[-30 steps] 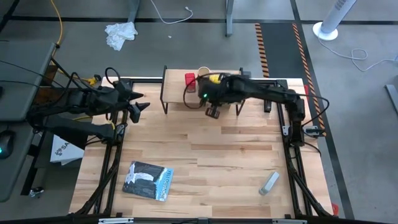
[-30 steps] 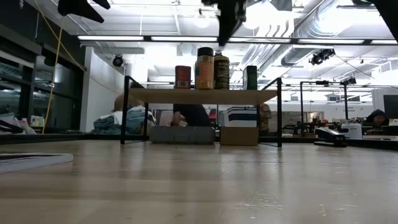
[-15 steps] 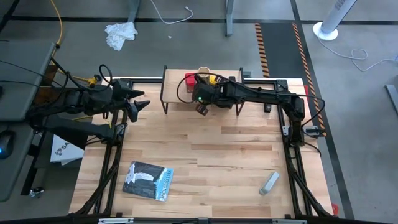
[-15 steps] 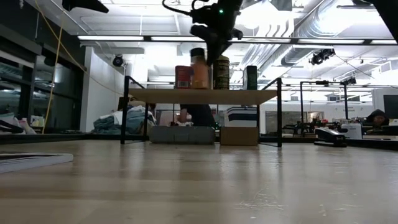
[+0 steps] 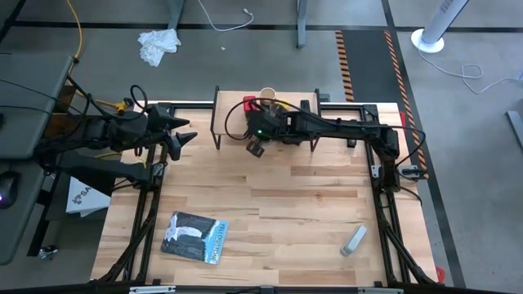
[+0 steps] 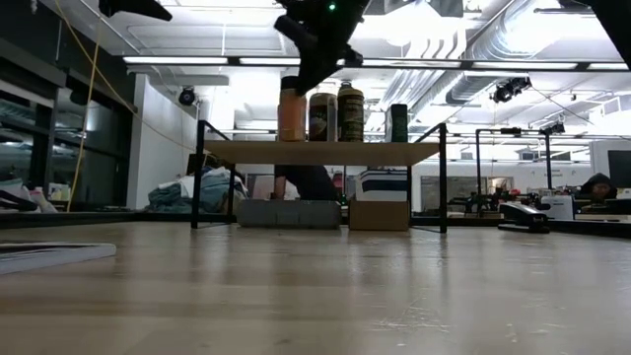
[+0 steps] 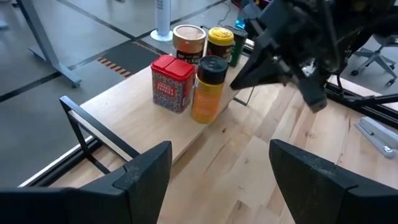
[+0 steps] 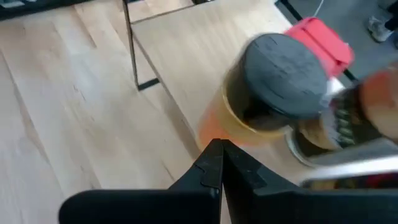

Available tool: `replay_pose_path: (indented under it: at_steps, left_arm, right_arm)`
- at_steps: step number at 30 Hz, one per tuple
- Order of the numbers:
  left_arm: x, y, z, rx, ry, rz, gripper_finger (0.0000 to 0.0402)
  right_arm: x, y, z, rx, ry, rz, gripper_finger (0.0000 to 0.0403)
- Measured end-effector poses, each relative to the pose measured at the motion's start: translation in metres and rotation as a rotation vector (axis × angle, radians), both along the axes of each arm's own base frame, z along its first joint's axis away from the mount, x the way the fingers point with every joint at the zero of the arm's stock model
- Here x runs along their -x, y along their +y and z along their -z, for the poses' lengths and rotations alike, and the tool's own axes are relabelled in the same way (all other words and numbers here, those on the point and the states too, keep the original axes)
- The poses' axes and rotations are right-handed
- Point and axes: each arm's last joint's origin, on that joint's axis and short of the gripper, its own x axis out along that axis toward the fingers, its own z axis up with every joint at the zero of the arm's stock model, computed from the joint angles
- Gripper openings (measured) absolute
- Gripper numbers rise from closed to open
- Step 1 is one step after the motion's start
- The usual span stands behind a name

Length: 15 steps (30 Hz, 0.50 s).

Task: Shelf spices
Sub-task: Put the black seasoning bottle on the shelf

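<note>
At the near edge of the desk (image 5: 278, 204) lay a flat blue-grey case (image 5: 194, 237) towards the left and a small grey bar (image 5: 354, 239) towards the right, well apart. Farther in, at the desk's left border, the left end effector (image 5: 186, 132) hung above the surface with its two fingers (image 7: 143, 177) spread wide and nothing between them.

Beyond mid-desk, the right end effector (image 5: 256, 148) hovered over the front edge of the shelf (image 6: 325, 151). Its fingertips were pressed together and gripped nothing. It sat just beside the amber jar (image 7: 209, 90), on the jar's right side.

All five spices stood upright on the shelf's wooden plank at the far edge of the desk. The amber jar was nearest the front, with the red tin (image 7: 171, 83) just beside it. Behind them stood the tan cylinder (image 7: 188, 40) and the yellow jar (image 7: 220, 42), and the dark tin (image 6: 397, 122) stood towards the shelf's right end.

Under the shelf sat a cardboard cube (image 6: 379, 215).
</note>
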Motion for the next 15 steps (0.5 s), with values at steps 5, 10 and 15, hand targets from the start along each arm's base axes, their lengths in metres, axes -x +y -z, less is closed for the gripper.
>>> replay_pose_path:
  at_steps: [5,10,15]
  left_arm:
    - [0.0,0.0,0.0,-0.001,0.002,-0.001,0.0266]
    - [0.0,0.0,0.0,-0.014,0.007,-0.014,0.0266]
    - [-0.001,0.002,0.0,-0.047,0.021,-0.041,0.0266]
  right_arm:
    - [0.013,0.007,0.0,0.038,0.108,0.042,0.0]
    - [0.002,0.001,0.012,0.082,0.072,0.139,0.0]
    - [-0.009,-0.004,0.025,0.108,0.045,0.18,0.0]
